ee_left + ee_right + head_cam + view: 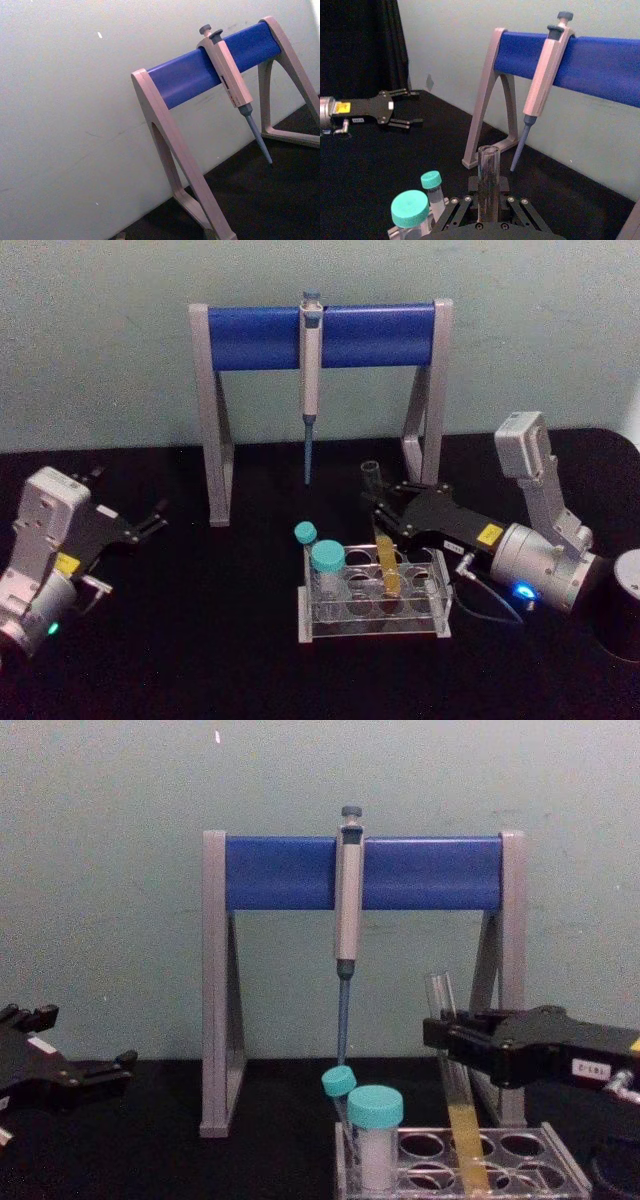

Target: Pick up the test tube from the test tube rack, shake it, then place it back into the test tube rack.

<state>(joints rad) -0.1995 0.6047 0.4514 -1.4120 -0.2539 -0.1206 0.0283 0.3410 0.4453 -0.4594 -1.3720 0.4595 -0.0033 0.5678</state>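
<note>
Chest view: we see the right gripper point(440, 1035) fingers closed on the test tube point(458, 1105) to lift it from the test tube rack point(572, 1168); the left gripper point(88, 1038) idles open.

test tube point(387, 566) tilted in rack point(372, 628), yellow liquid

A white label with a number shows on the right gripper.

Bare table point(220, 640) left of the test tube rack point(370, 627); pipette point(311, 390) behind, teal-capped vials point(327, 558) just beside the test tube point(388, 576).
</note>
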